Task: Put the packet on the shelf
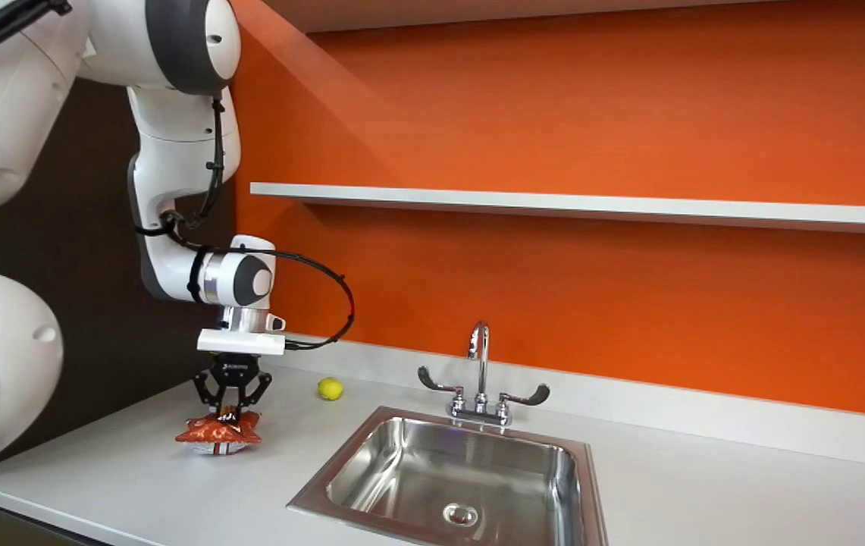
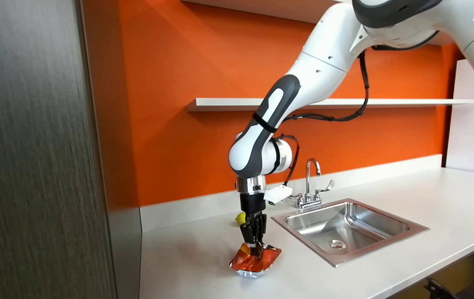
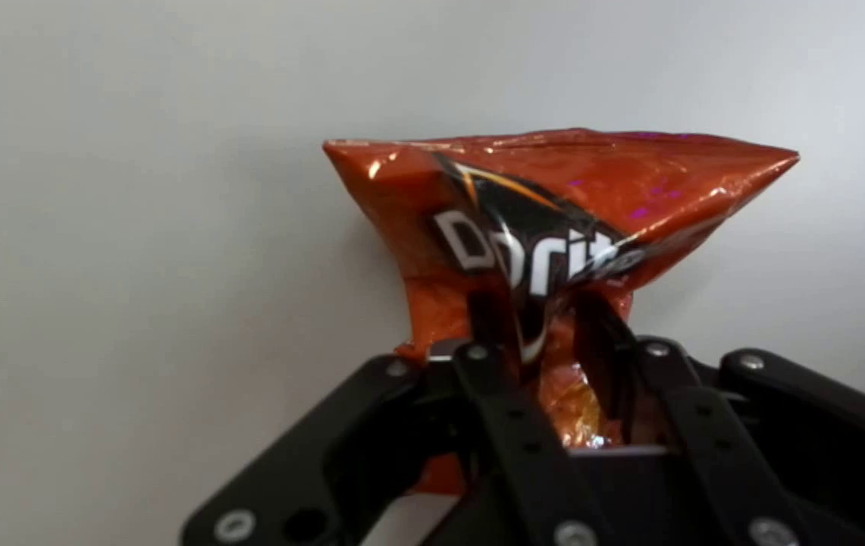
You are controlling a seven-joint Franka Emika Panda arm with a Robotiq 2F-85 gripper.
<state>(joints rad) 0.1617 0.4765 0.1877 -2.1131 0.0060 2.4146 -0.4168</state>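
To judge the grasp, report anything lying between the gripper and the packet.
Nothing shows between them: in the wrist view, the gripper pinches the packet directly.

In an exterior view, I have the packet (image 1: 218, 434) in my end effector (image 1: 228, 414) at lower left; the ball (image 1: 330, 389) is behind, rightward, on the counter (image 1: 705, 470), the sink (image 1: 342, 461) lower centre, the faucet (image 1: 482, 379) behind that, the shelf (image 1: 584, 203) above, reaching the right edge.

Bright exterior views, shadow under shelf (image 1: 584, 202), glints on packet (image 3: 546, 227)
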